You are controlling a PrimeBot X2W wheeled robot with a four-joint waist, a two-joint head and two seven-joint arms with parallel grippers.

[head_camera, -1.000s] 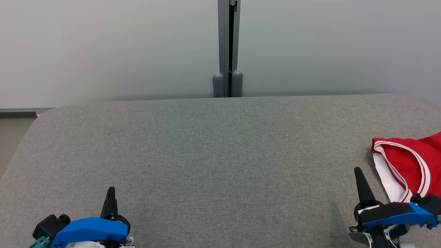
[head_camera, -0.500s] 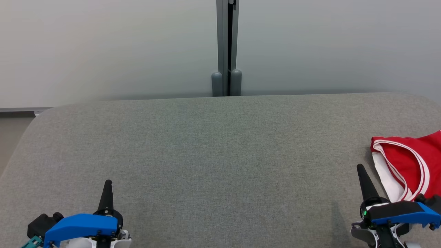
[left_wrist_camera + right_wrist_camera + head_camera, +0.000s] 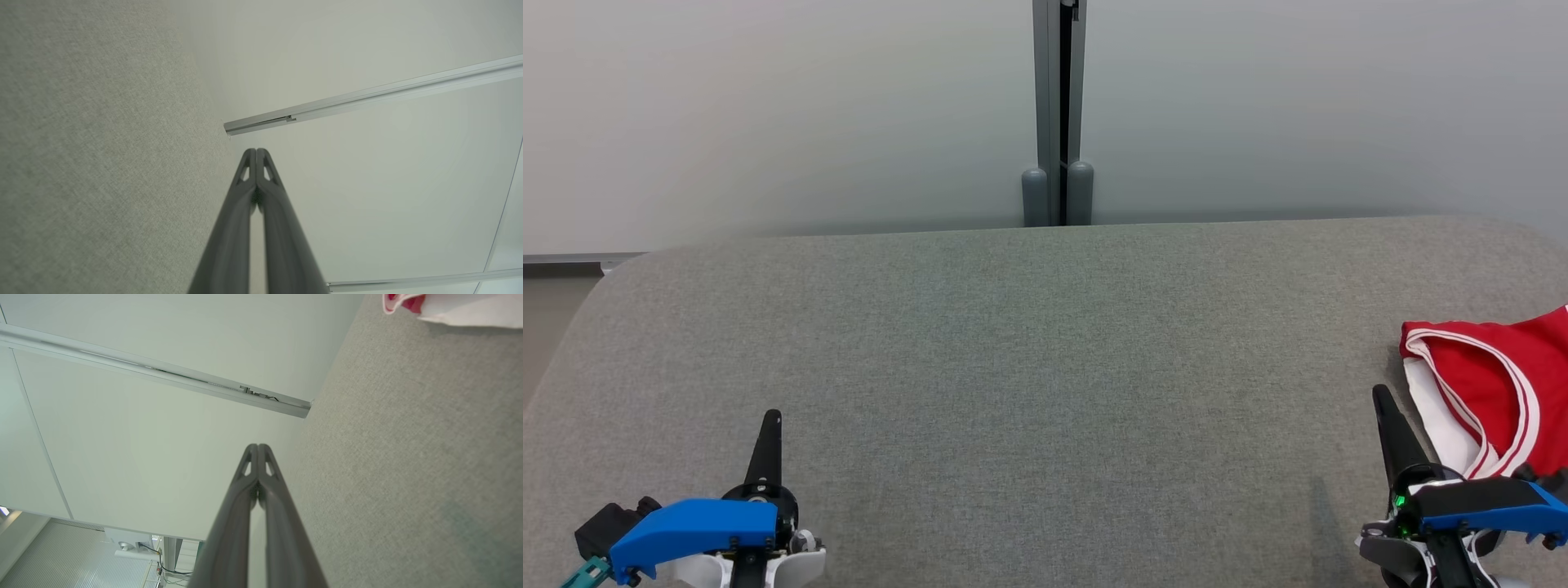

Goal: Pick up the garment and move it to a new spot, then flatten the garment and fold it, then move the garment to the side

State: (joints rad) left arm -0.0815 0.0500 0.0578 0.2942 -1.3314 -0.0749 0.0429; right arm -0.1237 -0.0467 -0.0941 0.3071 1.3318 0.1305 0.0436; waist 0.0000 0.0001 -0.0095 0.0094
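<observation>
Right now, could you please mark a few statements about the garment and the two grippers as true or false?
1. The red garment lies near the right edge of the grey table. True.
2. The right gripper is gripping the garment. False: its jaws are shut on nothing, beside the garment.
3. The left gripper has its jaws wide open. False: they are shut.
4. The garment has white trim. True.

The red garment (image 3: 1494, 384) runs off the head view's right edge, its near corner hidden behind the right gripper (image 3: 1380, 396); the right wrist view crops it too.
</observation>
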